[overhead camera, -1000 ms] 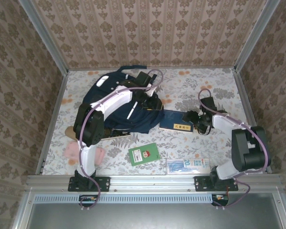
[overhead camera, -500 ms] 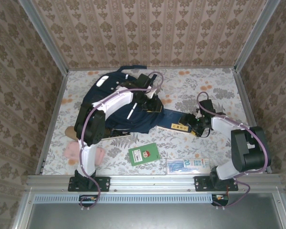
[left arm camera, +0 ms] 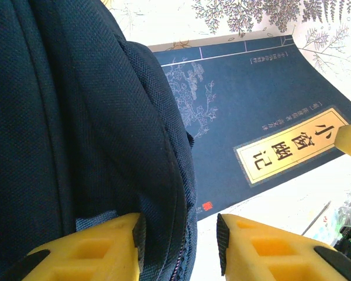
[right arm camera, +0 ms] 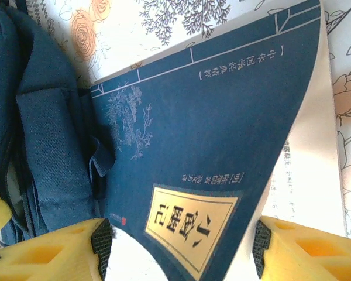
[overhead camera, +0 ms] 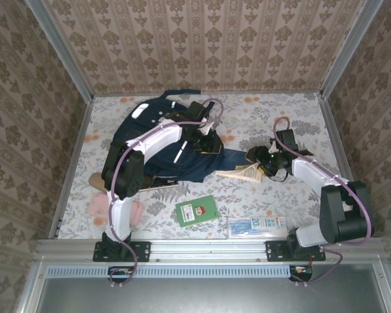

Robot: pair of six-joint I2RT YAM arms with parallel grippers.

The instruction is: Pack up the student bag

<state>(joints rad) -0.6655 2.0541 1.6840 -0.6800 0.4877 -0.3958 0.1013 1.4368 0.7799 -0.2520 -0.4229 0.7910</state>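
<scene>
Navy-fabric student bag [overhead camera: 158, 147] is lying far-left on the desk [overhead camera: 274, 117], the left gripper [left arm camera: 178, 234] holding its rim in narrow jaws, the right gripper [right arm camera: 181, 240] straddling a blue book [right arm camera: 210, 134] with wide jaws, green booklet [overhead camera: 197, 210] and packet [overhead camera: 256, 226] waiting unpacked by the near edge.

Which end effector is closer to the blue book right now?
Right. The right end effector straddles the labelled corner of the blue book, fingers either side. The left end effector sits at the edge of the student bag, the book beyond it.
</scene>
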